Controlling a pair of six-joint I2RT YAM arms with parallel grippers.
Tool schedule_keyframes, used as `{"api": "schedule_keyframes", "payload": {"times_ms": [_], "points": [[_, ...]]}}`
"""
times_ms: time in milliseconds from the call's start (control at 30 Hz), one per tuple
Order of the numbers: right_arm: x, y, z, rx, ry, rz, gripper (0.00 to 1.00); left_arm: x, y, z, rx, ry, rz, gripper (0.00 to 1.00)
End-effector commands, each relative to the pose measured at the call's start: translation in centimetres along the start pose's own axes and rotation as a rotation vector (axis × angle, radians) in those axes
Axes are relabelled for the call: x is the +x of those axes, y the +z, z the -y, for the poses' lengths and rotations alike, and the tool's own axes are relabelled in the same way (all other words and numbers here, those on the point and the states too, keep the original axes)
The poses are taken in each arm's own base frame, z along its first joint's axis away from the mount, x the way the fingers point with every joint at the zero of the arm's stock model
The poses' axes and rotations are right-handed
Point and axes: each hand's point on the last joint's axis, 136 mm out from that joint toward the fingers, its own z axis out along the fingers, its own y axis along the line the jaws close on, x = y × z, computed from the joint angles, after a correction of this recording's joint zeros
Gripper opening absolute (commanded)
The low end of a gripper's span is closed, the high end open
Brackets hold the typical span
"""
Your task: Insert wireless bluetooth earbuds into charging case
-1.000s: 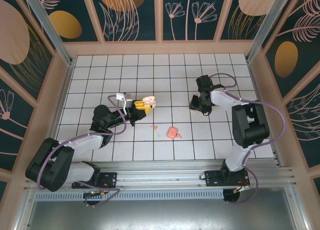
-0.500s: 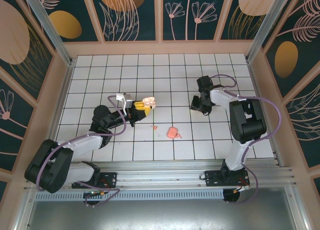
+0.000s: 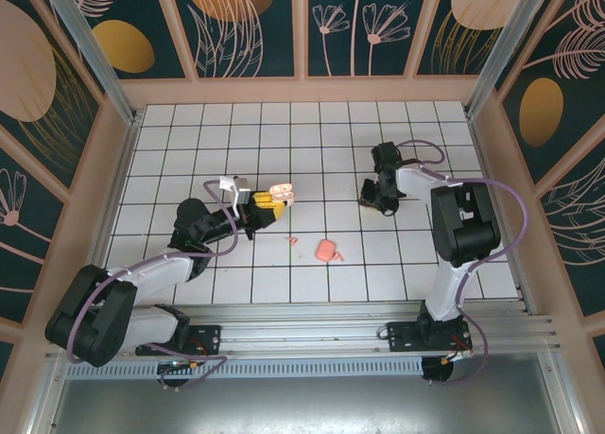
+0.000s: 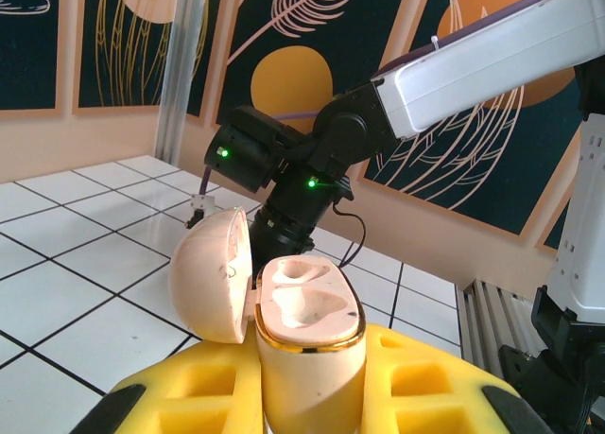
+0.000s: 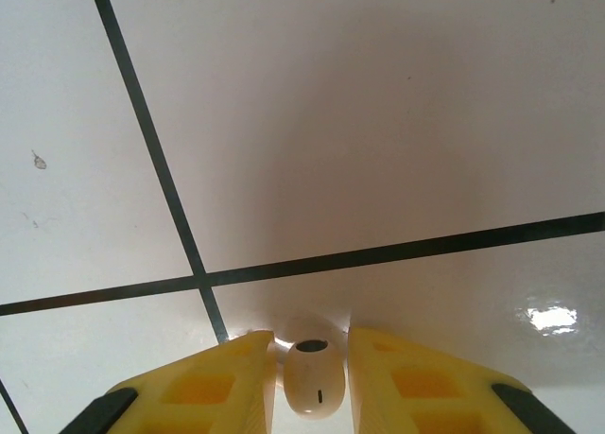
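Observation:
The charging case (image 4: pixel 307 358) is pale peach-cream with a gold rim and stands upright in my left gripper (image 4: pixel 307 401), which is shut on its body. Its lid (image 4: pixel 210 278) hangs open to the left and both sockets are empty. From above, the case (image 3: pixel 280 194) and left gripper (image 3: pixel 267 203) sit left of centre. My right gripper (image 3: pixel 378 203) is down on a tile at right of centre. Its yellow fingers (image 5: pixel 397 387) are still closing around one small cream earbud (image 5: pixel 312 389). The other earbud is hidden.
A salmon-pink lump (image 3: pixel 327 251) and a tiny red-orange speck (image 3: pixel 293 238) lie on the tiles between the arms, nearer the front. The right arm's black wrist (image 4: pixel 302 183) shows beyond the case. Wooden walls ring the white tiled floor (image 3: pixel 284 141).
The right arm's elbow has swung inward and its gripper has settled slightly lower on the same tile. The left arm and case have stayed put.

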Motion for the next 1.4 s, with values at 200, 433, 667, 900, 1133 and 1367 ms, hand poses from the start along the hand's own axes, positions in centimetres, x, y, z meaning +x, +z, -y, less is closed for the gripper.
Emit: {"api": "schedule_keyframes", "payload": {"times_ms": [200,433,667,900,1133,1367], "points": [[0.0,0.2,0.7,0.022,-0.037,0.003,0.22,-0.6,0.0,0.6,0.017,0.034,0.012,0.15],[0.2,-0.9,0.6,0.024,-0.15,-0.002,0.21,-0.6,0.0,0.6,0.014,0.032,0.005,0.15],[1.0,-3.7,-0.1,-0.008,-0.361,0.001,0.21,-0.7,0.0,0.6,0.016,0.034,-0.001,0.14],[2.2,-6.1,-0.2,-0.002,-0.557,0.005,0.22,-0.8,0.0,0.8,0.018,0.04,-0.005,0.14],[4.6,-7.1,-2.4,-0.045,-0.724,0.002,0.22,-0.7,-0.1,0.8,0.018,0.035,-0.014,0.14],[8.2,-6.4,-4.4,-0.038,-0.944,-0.063,0.23,-0.8,-0.2,1.2,0.029,0.029,-0.018,0.14]]}}
